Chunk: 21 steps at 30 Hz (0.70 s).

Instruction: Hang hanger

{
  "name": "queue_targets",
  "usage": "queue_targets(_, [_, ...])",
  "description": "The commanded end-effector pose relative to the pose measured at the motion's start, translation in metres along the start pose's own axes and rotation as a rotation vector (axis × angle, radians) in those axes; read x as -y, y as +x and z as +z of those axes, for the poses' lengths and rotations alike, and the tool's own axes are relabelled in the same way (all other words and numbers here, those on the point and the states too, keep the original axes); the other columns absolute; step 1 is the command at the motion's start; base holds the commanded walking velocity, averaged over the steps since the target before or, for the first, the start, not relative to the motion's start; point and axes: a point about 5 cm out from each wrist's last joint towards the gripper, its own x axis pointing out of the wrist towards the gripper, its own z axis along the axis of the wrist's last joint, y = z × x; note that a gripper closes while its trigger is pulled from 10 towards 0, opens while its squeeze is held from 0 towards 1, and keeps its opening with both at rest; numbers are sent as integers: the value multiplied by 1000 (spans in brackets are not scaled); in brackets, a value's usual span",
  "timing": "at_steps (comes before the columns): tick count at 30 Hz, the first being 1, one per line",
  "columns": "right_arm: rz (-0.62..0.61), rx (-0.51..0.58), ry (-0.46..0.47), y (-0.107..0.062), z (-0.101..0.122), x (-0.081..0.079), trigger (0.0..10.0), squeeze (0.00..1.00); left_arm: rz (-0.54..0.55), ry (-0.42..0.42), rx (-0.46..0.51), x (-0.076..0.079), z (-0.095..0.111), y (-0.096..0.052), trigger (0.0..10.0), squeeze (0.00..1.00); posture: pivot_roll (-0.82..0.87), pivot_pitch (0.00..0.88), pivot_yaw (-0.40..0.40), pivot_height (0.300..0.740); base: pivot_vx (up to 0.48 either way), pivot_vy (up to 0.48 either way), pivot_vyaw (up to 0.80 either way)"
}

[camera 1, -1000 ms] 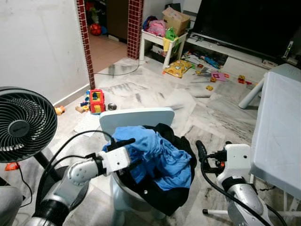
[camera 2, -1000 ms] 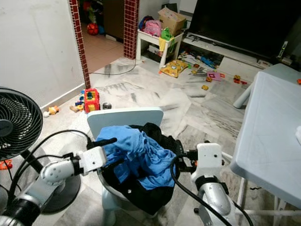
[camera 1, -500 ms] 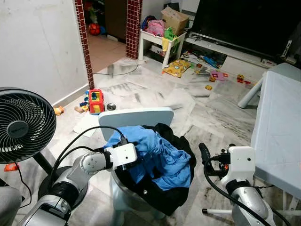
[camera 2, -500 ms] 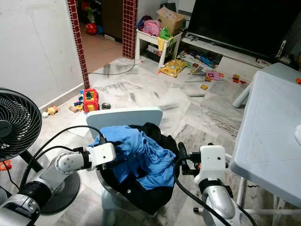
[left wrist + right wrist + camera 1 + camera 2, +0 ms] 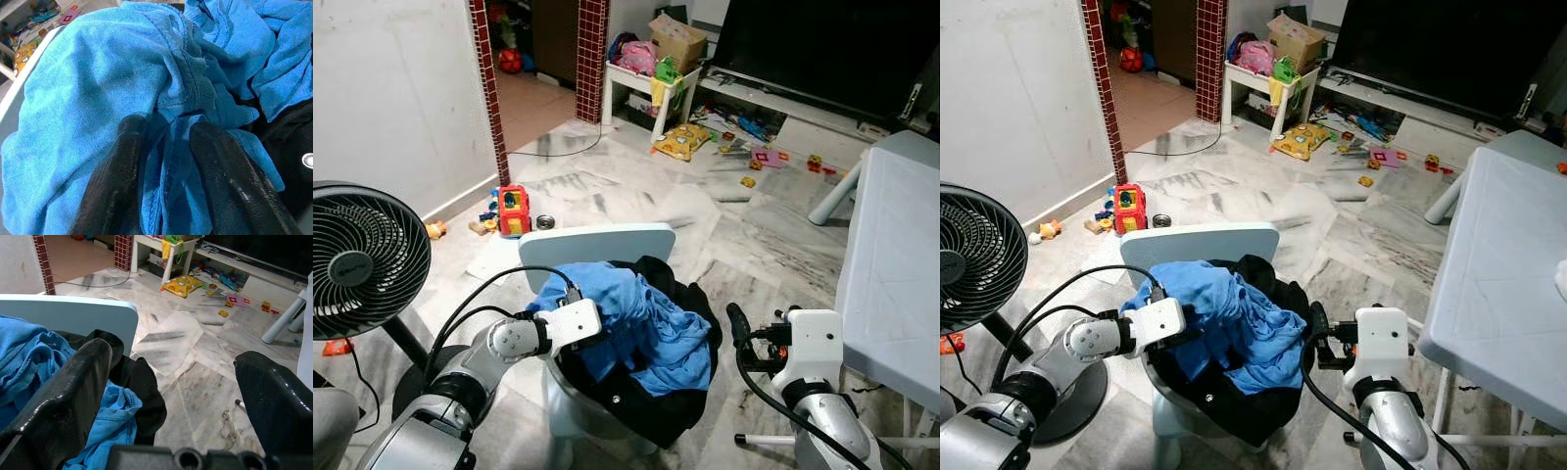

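Landmark: pale blue chair (image 5: 597, 242), seat piled with clothes. Blue shirt (image 5: 646, 318) lies on top of a black garment (image 5: 656, 411) that spills over the chair's front edge. No hanger can be made out in the pile.

Left gripper (image 5: 168, 147) is buried in the chair's left side of the pile; its fingers (image 5: 117, 176) are a narrow gap apart with a fold of the blue shirt between them, pressed into the cloth. Whether they actually clamp it cannot be told.

Right gripper (image 5: 171, 377) hovers just off the chair's right side, apart from the clothes, spread wide with nothing between the fingers (image 5: 63, 401).

Black fan (image 5: 357, 259) stands left of the chair, white table (image 5: 896, 284) to its right, toys (image 5: 514, 211) on the marble floor (image 5: 636, 191) behind the chair.
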Motion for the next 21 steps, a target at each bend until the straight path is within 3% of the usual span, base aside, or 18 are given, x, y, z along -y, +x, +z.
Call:
queue_targets(1, [-19,9,-13,0,4,4,10000,0,16,-7,11,-7,6,3,0,0,15,0,-105,740,0,0,0])
queue_targets(13, [-19,14,-16,2,5,4,10000,0,87,-108,-5,-12,6,7,0,0,14,0,-105,740,0,0,0])
queue_targets(16, [-21,12,-15,2,4,3,10000,0,108,-186,1,-13,6,8,0,0,15,0,-104,740,0,0,0])
queue_targets(21, [-23,14,-13,3,4,3,10000,0,109,-201,5,-13,7,9,0,0,18,0,-102,740,0,0,0])
